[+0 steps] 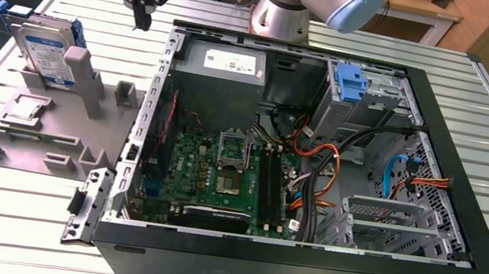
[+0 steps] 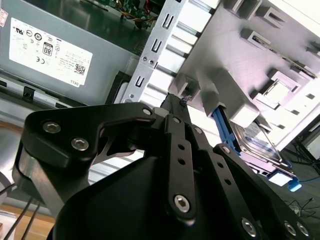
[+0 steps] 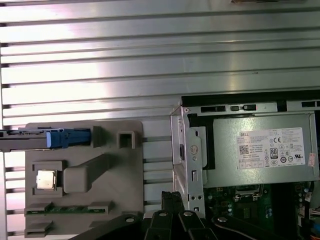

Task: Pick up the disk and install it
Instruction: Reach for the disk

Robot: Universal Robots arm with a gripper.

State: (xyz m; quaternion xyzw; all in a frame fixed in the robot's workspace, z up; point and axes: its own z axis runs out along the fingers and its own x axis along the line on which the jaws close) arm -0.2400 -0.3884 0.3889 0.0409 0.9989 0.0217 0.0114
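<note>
Disk upright, fingers downward nearby.

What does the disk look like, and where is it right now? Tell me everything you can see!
The disk is a flat silver metal rectangle. It has a white-and-blue label on its face and a blue plastic bracket around its edges. It stands on edge, looking a little tilted, slotted into the grey holder on the ribbed metal table. That is to the exterior view's left of the open computer case. Besides its bracket, only the holder touches it. The gripper hangs apart from it, holding nothing.
</note>
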